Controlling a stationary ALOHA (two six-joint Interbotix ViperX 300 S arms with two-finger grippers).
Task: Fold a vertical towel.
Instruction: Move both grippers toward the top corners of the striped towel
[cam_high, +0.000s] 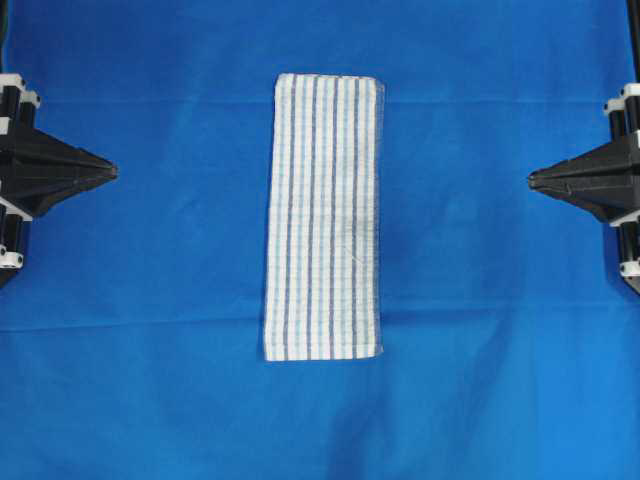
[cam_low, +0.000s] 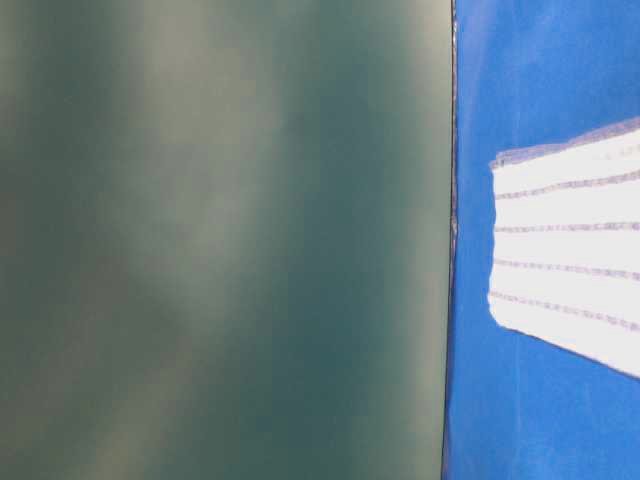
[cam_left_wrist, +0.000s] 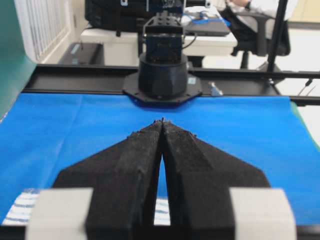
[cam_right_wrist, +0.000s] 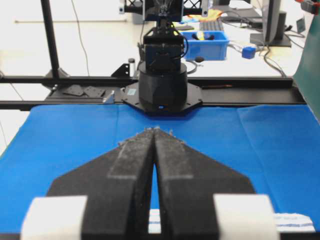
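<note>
Both grippers (cam_high: 112, 171) (cam_high: 532, 180) closed, level, flanking towel (cam_high: 323, 216)

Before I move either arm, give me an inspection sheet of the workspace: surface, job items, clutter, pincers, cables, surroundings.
Surface: blue cloth covers the table, faint creases.
Job items: striped towel lies flat, long side vertical in the overhead view, unfolded.
Clutter: nothing seen on the cloth.
Pincers: left pincer and right pincer both shut, empty, either side of the towel, apart from it.
Cables: some on the floor behind the table.
Surroundings: desks, blue bin, office chair.
</note>
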